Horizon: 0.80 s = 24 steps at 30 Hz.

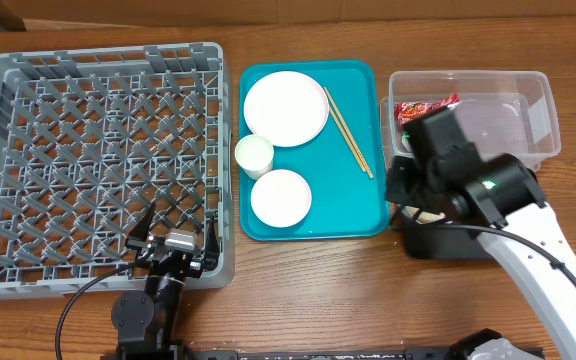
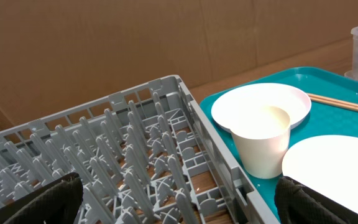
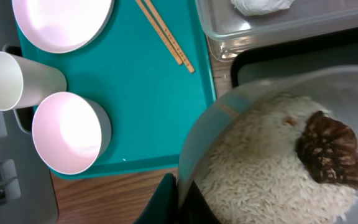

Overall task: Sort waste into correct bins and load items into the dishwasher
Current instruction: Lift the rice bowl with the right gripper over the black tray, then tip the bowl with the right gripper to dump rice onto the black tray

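- The grey dish rack (image 1: 98, 160) is set just left of the teal tray (image 1: 353, 205). Nothing is seen in it.
- The teal tray is laid with its long axis running away from the robot.
- The clear tub (image 1: 468, 75) is placed just right of the teal tray's far half, with its long axis running crosswise to the tray's.
- The black tray (image 1: 438, 243) is found right of the teal tray's near half and is largely covered by the right arm.
- The large plate (image 1: 285, 108) is laid flat on the tray's far half.
- The rice bowl (image 3: 229, 112) is held over the black tray, right of the teal tray. It is filled with white rice (image 3: 260, 168) and a brown piece (image 3: 328, 152).
- The right gripper (image 3: 182, 199) is closed on the rice bowl's rim, one finger on each side of the wall.
- The left gripper (image 1: 176, 235) is spread wide with nothing held, at the rack's near corner, left of the teal tray.
- The small bowl (image 1: 281, 197) is set mouth up on the tray's near half.
- The cup (image 1: 255, 155) is stood upright at the tray's left edge, between plate and small bowl.
- The chopsticks (image 1: 348, 132) are laid side by side on the tray's right part. Their long axis is slanted from beside the plate toward the tray's right rim.
- The wrapper (image 1: 426, 107) is seen in the tub's end nearest the teal tray.
- The tissue (image 3: 260, 5) is also seen inside the tub.
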Tool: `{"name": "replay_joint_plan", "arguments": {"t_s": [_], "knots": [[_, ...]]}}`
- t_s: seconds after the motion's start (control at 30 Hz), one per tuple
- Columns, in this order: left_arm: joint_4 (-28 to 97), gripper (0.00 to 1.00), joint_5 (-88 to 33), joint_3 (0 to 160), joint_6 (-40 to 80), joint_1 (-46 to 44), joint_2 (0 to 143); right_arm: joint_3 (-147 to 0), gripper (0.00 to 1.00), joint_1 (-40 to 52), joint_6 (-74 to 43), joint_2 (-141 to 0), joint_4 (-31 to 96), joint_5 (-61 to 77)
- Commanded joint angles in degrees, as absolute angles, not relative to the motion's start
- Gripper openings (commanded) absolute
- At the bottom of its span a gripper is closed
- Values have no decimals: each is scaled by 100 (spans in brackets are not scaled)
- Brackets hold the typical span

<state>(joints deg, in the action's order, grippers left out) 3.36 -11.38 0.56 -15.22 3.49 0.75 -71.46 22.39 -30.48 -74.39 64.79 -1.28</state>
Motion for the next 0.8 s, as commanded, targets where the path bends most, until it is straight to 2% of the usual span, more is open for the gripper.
{"name": "replay_joint_plan", "arguments": {"t_s": [0.0,0.2,0.43,0.77], "knots": [[331,100,-1146,27,-1540,384,25,-6711,4,1680,-2346,-7210,6187,738],[331,100,-1146,27,-1540,384,25,-5933,4,399,-1424,-7212,5400,2488],[331,100,-1146,27,-1540,384,25,-5245,4,-1072,-346,-7212,5111,4539],[331,100,-1146,27,-1540,384,25,-4386,4,-2565,200,-7306,4729,6416]]}}
